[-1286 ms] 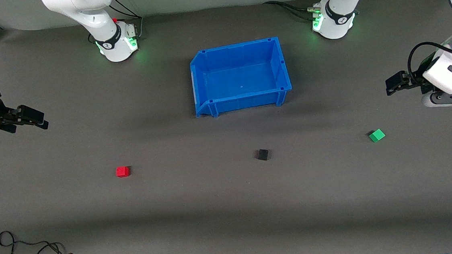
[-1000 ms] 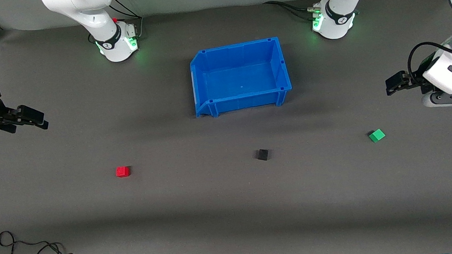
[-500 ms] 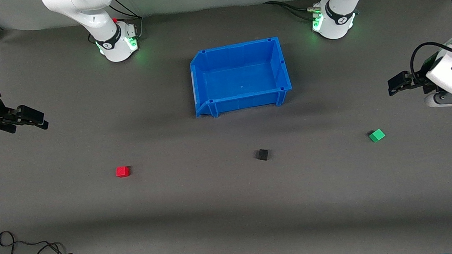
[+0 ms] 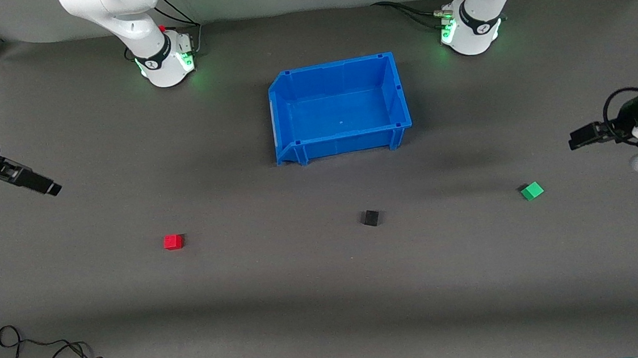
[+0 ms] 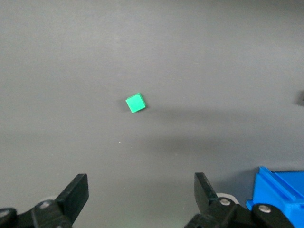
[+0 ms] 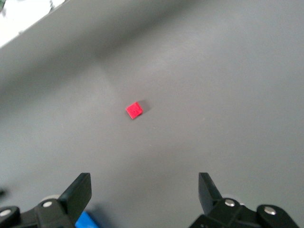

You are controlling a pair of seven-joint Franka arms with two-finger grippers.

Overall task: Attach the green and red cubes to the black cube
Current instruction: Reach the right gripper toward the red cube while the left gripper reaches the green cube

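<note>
While my right gripper hangs wide open and empty above bare table at its own end, the red cube, black cube and green cube lie well apart in a row nearer the camera than the blue bin. My left gripper, equally open and empty, hangs just short of the green one, presumably so each hand can fetch its nearest colour. Cubes have no long axis; the green sits skewed to the row.

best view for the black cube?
Front view: the black cube sits whole on the mat between the red cube and green cube. Left wrist catches only a dark sliver at its edge; right wrist misses it.

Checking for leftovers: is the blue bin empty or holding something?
Empty. The front view shows the blue bin's bare blue floor; all three cubes lie on the table outside it.
</note>
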